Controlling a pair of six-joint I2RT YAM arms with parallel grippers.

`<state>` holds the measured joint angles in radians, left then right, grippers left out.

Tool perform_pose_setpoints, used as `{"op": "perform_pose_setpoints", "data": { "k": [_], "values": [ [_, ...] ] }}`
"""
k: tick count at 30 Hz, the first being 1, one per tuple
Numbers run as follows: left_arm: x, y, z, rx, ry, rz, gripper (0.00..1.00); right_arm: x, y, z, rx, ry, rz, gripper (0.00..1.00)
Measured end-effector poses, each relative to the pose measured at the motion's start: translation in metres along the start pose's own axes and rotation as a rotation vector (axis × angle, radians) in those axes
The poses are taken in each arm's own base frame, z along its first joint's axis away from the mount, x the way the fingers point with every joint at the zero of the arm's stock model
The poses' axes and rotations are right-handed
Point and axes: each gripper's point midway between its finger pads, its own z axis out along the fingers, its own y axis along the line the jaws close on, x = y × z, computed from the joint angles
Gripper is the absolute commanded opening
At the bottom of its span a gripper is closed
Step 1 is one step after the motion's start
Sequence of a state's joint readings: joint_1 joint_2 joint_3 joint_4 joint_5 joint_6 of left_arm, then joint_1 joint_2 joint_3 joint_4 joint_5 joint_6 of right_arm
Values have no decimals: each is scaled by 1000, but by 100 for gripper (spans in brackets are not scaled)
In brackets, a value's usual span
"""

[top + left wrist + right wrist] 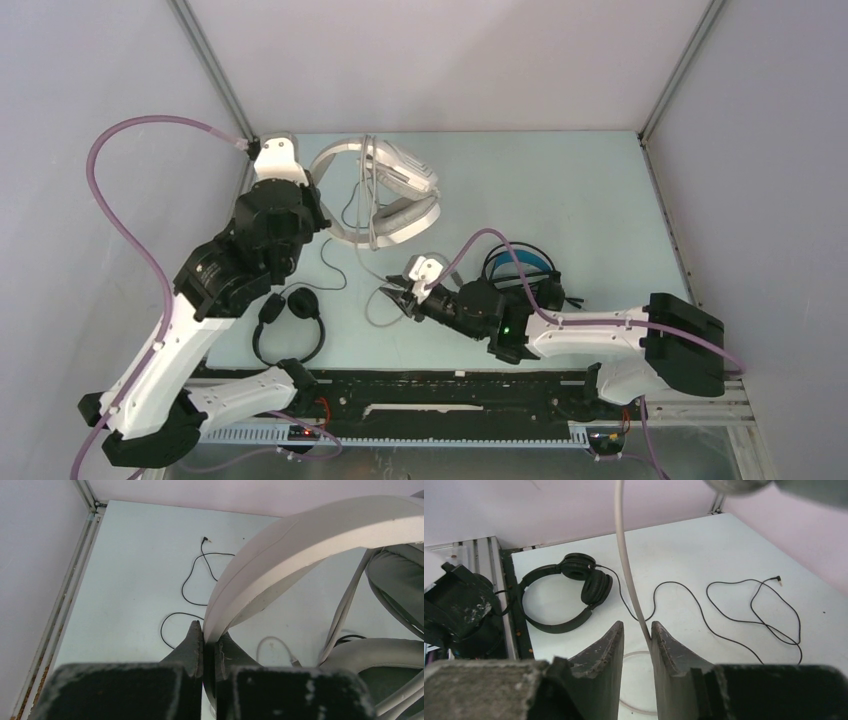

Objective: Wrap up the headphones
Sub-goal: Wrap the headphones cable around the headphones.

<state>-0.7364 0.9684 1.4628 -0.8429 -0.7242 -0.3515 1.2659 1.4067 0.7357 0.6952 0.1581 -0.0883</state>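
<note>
The white-grey headphones (385, 195) hang in the air above the table. My left gripper (316, 218) is shut on their headband (300, 535), pinched between the jaws in the left wrist view (209, 632). Their grey cable (372, 262) runs forward and passes between the parted jaws of my right gripper (392, 295), resting against one finger (664, 645). That gripper (636, 627) is open. The small black headphones (290, 320) lie near the front left, their thin black cable (734, 610) loose on the table. The black headphones with blue accents (520, 265) sit partly hidden behind my right arm.
Grey walls and metal corner posts enclose the table. A black rail (450, 385) runs along the near edge by the arm bases. A loop of grey cable (639, 680) lies on the table under my right gripper.
</note>
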Motion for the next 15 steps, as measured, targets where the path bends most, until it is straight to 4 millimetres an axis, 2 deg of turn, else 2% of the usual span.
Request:
{"op": "perform_pose_setpoints", "data": {
  "k": [4, 9, 12, 15],
  "values": [
    [-11, -4, -6, 27, -7, -21, 0, 8, -8, -3, 15, -39, 3, 46],
    [-31, -7, -15, 60, -42, -67, 0, 18, -14, -2, -13, -96, 3, 53],
    [-34, -8, -17, 73, -47, -77, 0, 24, -15, 2, -44, -118, -1, 59],
    [-33, -10, -16, 76, -37, -76, 0, 20, -15, 6, -60, -161, -11, 63]
  ]
}}
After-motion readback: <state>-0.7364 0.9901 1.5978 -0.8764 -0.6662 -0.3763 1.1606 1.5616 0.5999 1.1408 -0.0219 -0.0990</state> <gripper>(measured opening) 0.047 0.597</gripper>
